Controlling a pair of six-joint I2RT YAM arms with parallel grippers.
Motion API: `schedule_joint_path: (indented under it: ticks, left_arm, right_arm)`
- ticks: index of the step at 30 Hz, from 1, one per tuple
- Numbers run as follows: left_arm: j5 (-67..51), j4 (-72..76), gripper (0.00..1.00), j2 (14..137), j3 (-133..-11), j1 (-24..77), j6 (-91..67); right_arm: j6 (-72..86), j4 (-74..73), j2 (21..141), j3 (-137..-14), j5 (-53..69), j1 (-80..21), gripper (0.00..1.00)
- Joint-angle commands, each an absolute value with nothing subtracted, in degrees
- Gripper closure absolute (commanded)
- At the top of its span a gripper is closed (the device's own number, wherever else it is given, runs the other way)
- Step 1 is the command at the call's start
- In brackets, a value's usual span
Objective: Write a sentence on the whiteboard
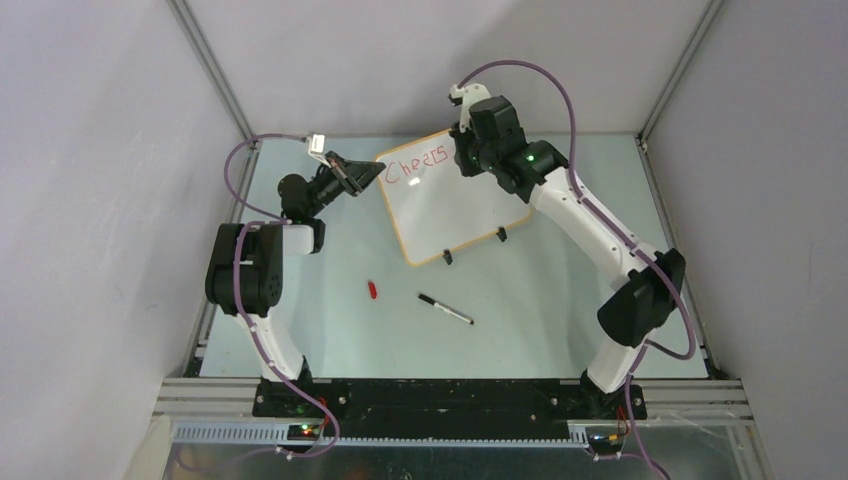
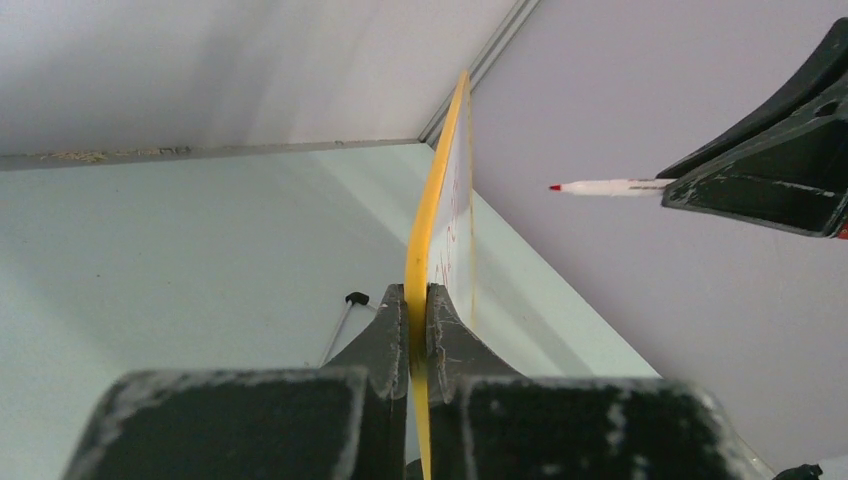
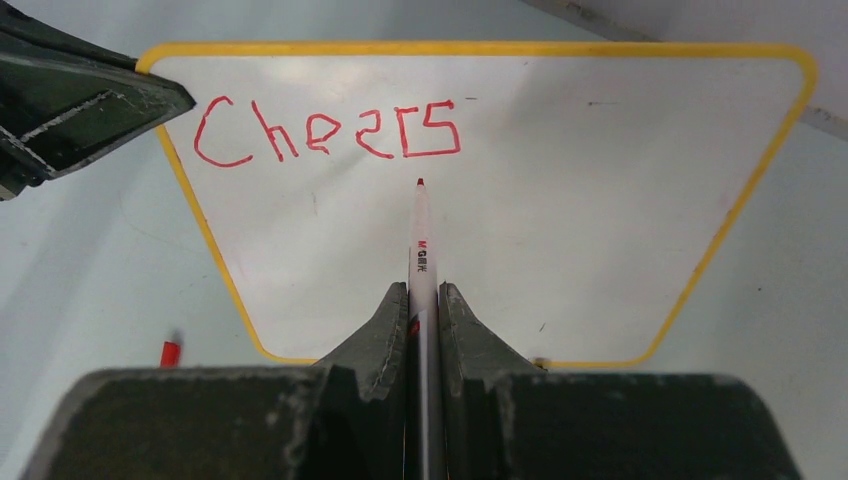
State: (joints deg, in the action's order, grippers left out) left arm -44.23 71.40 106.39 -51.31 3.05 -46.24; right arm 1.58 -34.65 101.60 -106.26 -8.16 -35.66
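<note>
The whiteboard (image 1: 455,205) stands tilted at the back middle of the table, white with a yellow-orange rim. Red letters reading "Cheers" (image 3: 325,135) run along its top row; they also show in the top view (image 1: 418,165). My left gripper (image 2: 417,300) is shut on the board's left edge (image 2: 428,215); it shows in the top view (image 1: 372,172). My right gripper (image 3: 423,295) is shut on a white red-tipped marker (image 3: 420,240), its tip just below the "s", near the board face. It sits at the board's upper right in the top view (image 1: 468,150).
A red marker cap (image 1: 372,290) and a black-capped pen (image 1: 446,308) lie on the table in front of the board. The board's two black clip feet (image 1: 501,236) rest on the table. Grey enclosure walls stand close at the left, right and back.
</note>
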Motion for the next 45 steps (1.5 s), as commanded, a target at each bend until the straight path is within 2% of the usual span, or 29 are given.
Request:
schedule_joint_path:
  ticks: [1, 19, 45]
  left_arm:
    - [-47.31, 75.14, 1.00, 106.13, -50.69, 2.80, -43.15]
    - [-46.46, 71.03, 1.00, 105.71, -50.89, 2.81, -40.74]
    - [-45.86, 71.11, 1.00, 105.27, -50.28, 2.81, -40.70]
  right_arm:
    - [2.55, -31.10, 97.65, -103.90, -8.39, -34.81, 1.00]
    - [3.16, -27.08, 95.26, -99.03, -7.04, -33.15, 1.00]
    - [3.07, -26.91, 94.58, -98.28, -5.28, -32.29, 1.00]
